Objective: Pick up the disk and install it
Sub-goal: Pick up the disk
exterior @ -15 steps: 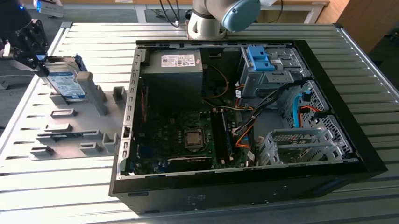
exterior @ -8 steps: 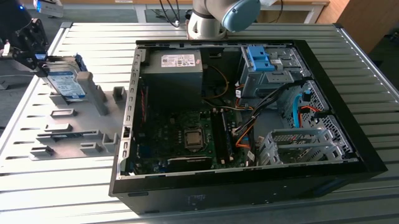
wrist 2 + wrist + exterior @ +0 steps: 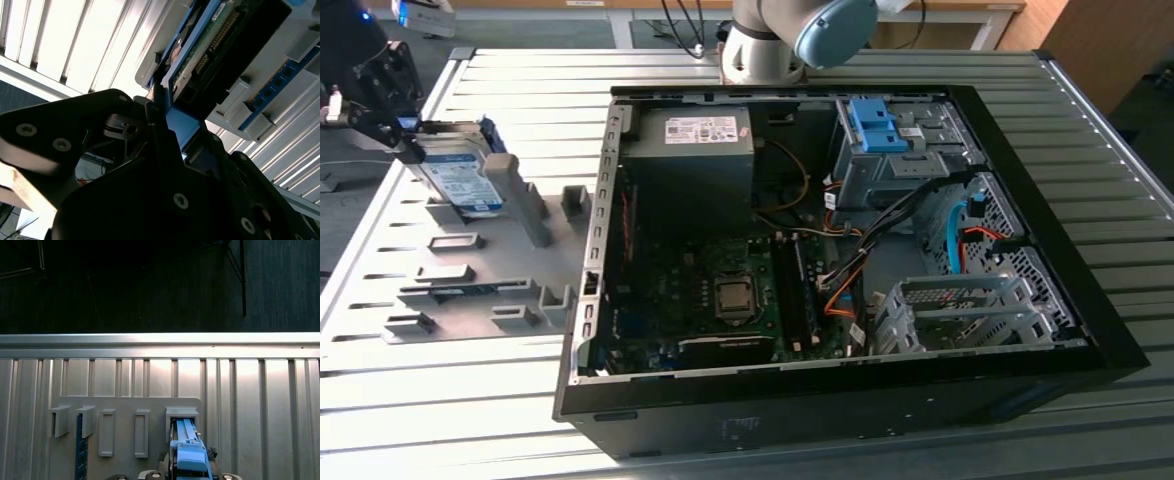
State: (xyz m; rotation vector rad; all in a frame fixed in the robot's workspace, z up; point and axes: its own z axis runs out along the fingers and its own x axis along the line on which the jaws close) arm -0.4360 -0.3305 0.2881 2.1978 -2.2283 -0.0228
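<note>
The gripper [image 3: 403, 135] has its fingers part open around the disk [image 3: 458, 178], about to take it by its upper end. The disk stands on edge, tilted, at the far end of a grey holder plate [image 3: 467, 270] on the exterior view's left. In the second wrist view a thin black finger [image 3: 157, 112] is close to the disk's blue rail, with the green circuit board [image 3: 210, 47] of its underside above. In the first wrist view the blue rail [image 3: 186, 452] sits in one of the plate's raised slots [image 3: 182, 415].

Between the disk and the open computer case [image 3: 1107, 350] stand two grey upright posts [image 3: 520, 205] of the holder. A narrow blue board [image 3: 447, 290] lies in another slot nearer the camera. Inside the case, a dark grey power supply [image 3: 691, 165] with a white sticker fills the far corner. A bright blue bracket [image 3: 870, 122] sits on the drive bay further to the exterior view's right. Orange and black cables [image 3: 847, 285] cross from the motherboard [image 3: 720, 290] toward a silver drive cage [image 3: 961, 310].

Everything rests on a ribbed aluminium table [image 3: 480, 400]; the arm's base [image 3: 767, 55] rises at its far edge. Beyond the table edge lies dark floor [image 3: 150, 285], and wooden furniture [image 3: 1107, 40] stands at the back
</note>
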